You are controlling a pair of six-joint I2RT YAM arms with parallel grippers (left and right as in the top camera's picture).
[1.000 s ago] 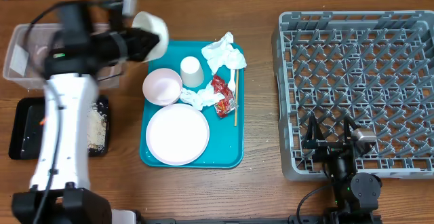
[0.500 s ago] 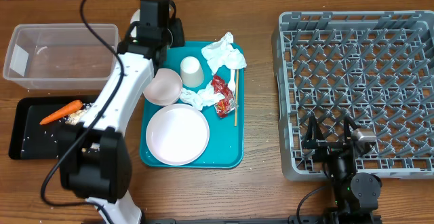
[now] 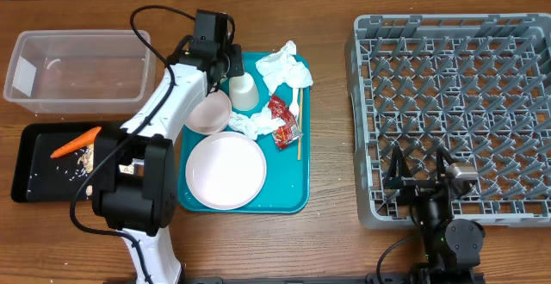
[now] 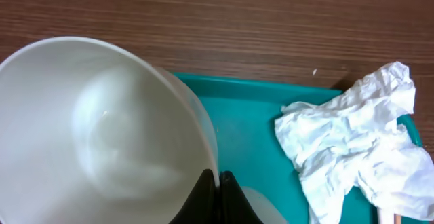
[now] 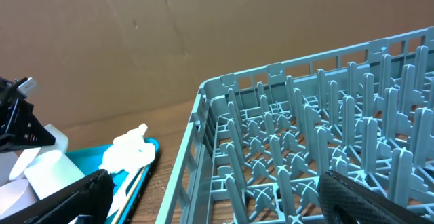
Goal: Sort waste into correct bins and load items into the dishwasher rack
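Note:
My left gripper (image 4: 218,183) is shut on the rim of an empty white bowl (image 4: 102,136). It holds the bowl over the back left corner of the teal tray (image 4: 244,115). In the overhead view this gripper (image 3: 225,60) hides the held bowl. On the tray (image 3: 293,194) are a second bowl (image 3: 209,112), a white cup (image 3: 244,91), a white plate (image 3: 225,170), crumpled tissues (image 3: 284,67), a red wrapper (image 3: 282,120) and a wooden stick (image 3: 300,125). My right gripper (image 3: 422,181) is open and empty at the front edge of the grey dishwasher rack (image 3: 456,103).
A clear plastic bin (image 3: 77,69) stands at the back left. In front of it is a black tray (image 3: 34,181) holding a carrot (image 3: 76,142) and rice bits. The rack (image 5: 305,136) fills the right wrist view, with the tissue (image 5: 129,153) to its left.
My left arm has swung right, from above the clear bin to the tray's back left corner, still holding the bowl. The carrot and rice now show in the black tray. The right arm is still.

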